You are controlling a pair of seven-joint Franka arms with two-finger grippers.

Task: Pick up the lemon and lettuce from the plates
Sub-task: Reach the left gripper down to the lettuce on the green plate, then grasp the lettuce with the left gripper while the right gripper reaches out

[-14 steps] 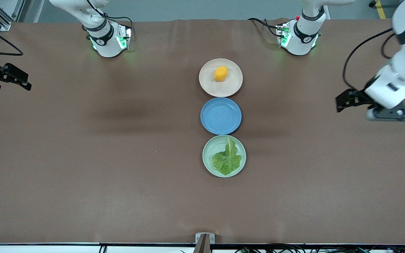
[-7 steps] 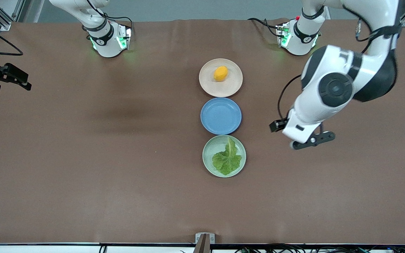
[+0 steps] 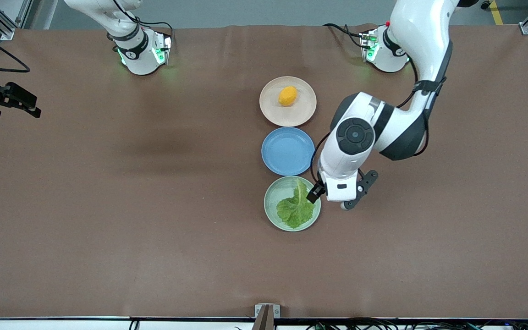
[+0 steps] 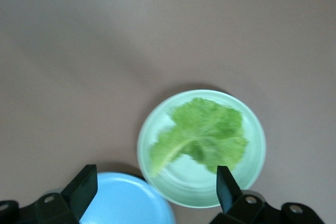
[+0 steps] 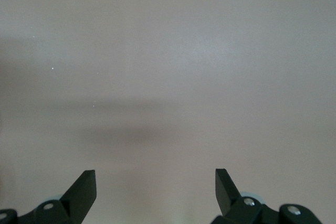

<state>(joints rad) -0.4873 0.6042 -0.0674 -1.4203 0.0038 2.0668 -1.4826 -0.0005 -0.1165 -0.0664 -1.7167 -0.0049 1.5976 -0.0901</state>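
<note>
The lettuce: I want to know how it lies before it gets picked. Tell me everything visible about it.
The lettuce is a single crinkly green leaf with a pale stem rib, lying flat in the mint green plate, the plate nearest the front camera. Its rib points toward the blue plate. It covers roughly half the plate. Only the plate touches it; the open left gripper hovers over the plate's edge.

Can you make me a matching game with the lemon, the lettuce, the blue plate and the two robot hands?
Things:
1. lemon
2. lettuce
3. blue plate
4. left gripper
5. right gripper

Places:
A. on the mint plate
B. waiting over the table's right-arm end
C. between the other two plates
D. on the beige plate
E. open, over the mint plate's edge

Pairs: 1-D, 2-A, 3-C, 4-E, 5-B
</note>
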